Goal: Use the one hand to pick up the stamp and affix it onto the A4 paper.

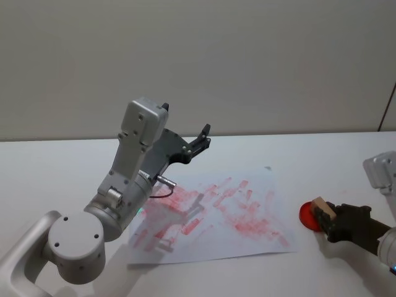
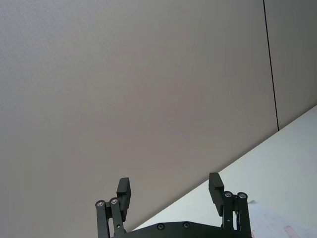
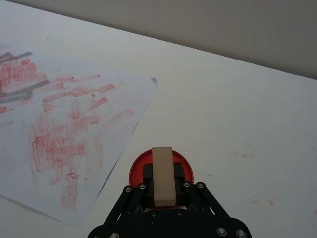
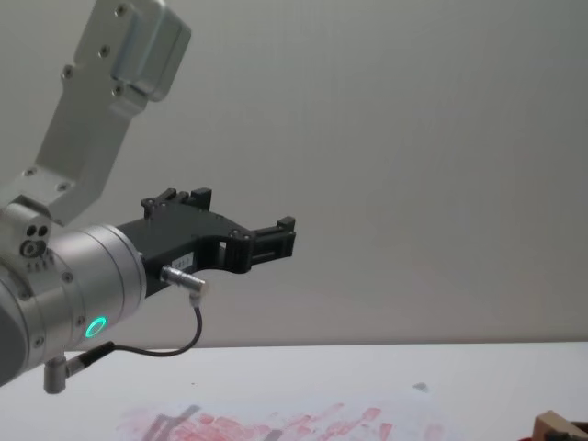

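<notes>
- One small wooden stamp (image 3: pixel 163 174) sits clamped between the jaws of the right gripper (image 1: pixel 329 224), to the right of the sheet; its pale block stands up out of the black fingers (image 3: pixel 183 173).
- Directly under the stamp lies a round red ink pad (image 3: pixel 140 163) on the white table (image 1: pixel 322 161), so the grip looks like an inking step, with the stamp's face pressed to the pad or just above it; which one cannot be told.
- Beside the pad, the A4 paper (image 1: pixel 247 244) lies flat, already crowded with red-pink prints, and its near corner comes close to the pad without touching it.
- Blank margin remains along the paper's right edge and near its far corner, which would be the handiest room for a fresh print, a short move leftward from the pad.
- Bare tabletop surrounds the pad to the right and beyond, leaving the right arm free room to lift.
- Over the paper's left part, the left gripper (image 2: pixel 171 191) hangs raised in the air with jaws apart and empty, pointing towards the wall; its arm shadows that side, so the right side is the clearer one.
</notes>
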### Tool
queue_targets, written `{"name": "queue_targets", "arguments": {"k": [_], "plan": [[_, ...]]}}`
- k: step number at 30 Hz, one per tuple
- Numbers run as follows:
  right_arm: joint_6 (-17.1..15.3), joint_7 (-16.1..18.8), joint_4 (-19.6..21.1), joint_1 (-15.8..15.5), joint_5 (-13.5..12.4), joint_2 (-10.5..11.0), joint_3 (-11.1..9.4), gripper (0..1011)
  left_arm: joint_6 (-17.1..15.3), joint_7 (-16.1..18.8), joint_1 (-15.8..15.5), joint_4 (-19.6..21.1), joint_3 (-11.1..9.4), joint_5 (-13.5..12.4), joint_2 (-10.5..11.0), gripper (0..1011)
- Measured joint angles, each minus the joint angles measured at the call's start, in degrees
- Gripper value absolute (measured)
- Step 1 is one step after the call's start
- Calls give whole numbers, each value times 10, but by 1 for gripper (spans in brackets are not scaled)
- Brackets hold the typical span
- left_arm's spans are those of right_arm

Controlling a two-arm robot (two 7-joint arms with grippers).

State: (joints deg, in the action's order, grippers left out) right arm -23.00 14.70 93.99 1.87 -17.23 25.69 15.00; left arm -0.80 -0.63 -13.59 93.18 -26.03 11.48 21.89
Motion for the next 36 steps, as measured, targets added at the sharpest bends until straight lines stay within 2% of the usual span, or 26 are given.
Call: {"name": "queue_targets", "arguments": {"k": [16,20,21,23,24,26,28,29,33,36], "plan": [[4,36,-32,37,42,-12,6,225,0,0,0,0,0,0,0,1001],[5,40,-35,41,47,-14,6,310,0,0,0,0,0,0,0,1001],[5,42,-37,43,48,-14,7,369,0,0,0,0,0,0,0,1001],[6,43,-38,44,50,-15,7,403,0,0,0,0,0,0,0,1001],[6,44,-39,45,51,-15,7,471,0,0,0,0,0,0,0,1001],[6,46,-40,47,53,-16,7,510,0,0,0,0,0,0,0,1001],[6,47,-41,48,54,-16,7,601,0,0,0,0,0,0,0,1001],[6,48,-41,49,55,-17,8,601,0,0,0,0,0,0,0,1001],[6,50,-43,51,57,-17,8,766,0,0,0,0,0,0,0,1001],[7,51,-44,52,58,-18,8,840,0,0,0,0,0,0,0,1001]]}}
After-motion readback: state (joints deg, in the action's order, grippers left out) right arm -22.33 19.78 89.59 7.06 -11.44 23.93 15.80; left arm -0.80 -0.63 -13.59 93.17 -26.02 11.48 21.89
